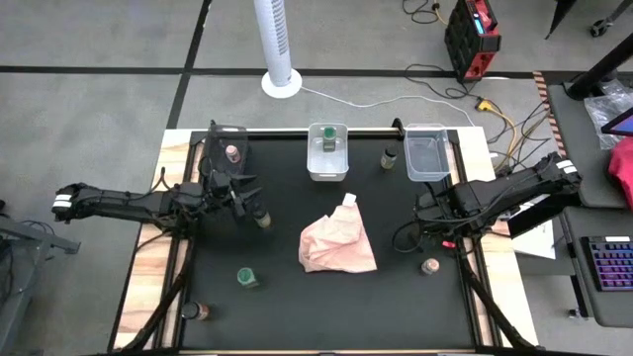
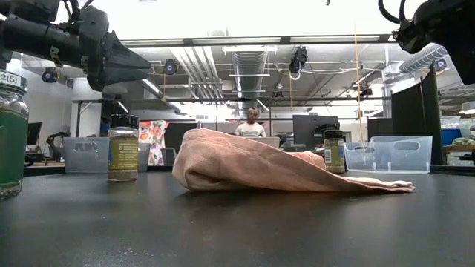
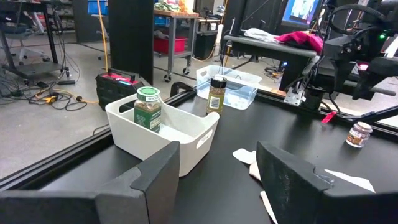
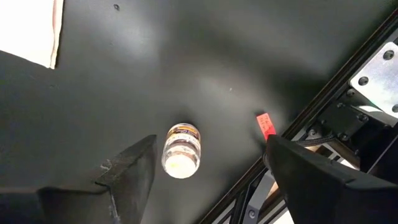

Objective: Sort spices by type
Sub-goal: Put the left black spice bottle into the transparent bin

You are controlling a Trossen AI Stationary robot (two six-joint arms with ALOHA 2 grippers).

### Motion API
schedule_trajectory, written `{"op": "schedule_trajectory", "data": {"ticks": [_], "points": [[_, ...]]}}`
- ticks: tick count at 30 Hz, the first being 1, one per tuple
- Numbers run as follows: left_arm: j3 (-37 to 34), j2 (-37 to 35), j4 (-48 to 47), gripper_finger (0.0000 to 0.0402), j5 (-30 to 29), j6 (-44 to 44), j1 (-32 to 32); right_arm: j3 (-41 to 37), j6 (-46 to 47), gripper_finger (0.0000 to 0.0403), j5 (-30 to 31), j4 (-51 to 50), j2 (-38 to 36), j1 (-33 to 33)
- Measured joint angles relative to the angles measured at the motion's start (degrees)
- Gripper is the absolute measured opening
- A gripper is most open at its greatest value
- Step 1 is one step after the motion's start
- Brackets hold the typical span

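My left gripper point(image 3: 217, 155) hovers level and open over the table's left part point(image 1: 252, 203), with nothing between its fingers. A dark-lidded spice jar point(image 1: 262, 216) stands on the mat just below it point(image 2: 122, 148). My right gripper point(image 4: 208, 155) points down, open, high above a tan-lidded jar point(image 4: 181, 149) that stands upright near the right edge point(image 1: 430, 266). A green-lidded jar point(image 3: 148, 107) stands in the white middle bin point(image 1: 327, 168). Another tan-lidded jar point(image 1: 232, 153) is in the left bin. A black-lidded jar point(image 1: 390, 157) stands between the middle and right bins. A green-lidded jar point(image 1: 246, 278) stands at the near left.
A crumpled pink cloth point(image 1: 338, 245) lies mid-table. A clear bin point(image 1: 427, 156) stands at the far right. One more jar point(image 1: 201, 311) stands at the near left corner. A person point(image 2: 253, 122) is in the room beyond the table.
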Motion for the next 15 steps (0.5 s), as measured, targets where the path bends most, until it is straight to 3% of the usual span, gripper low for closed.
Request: {"op": "schedule_trajectory", "data": {"ticks": [15], "points": [[0.00, 0.00, 0.00, 0.0197, 0.01, 0.00, 0.01, 0.00, -0.33, 0.0293, 0.02, 0.00, 0.00, 0.00]]}}
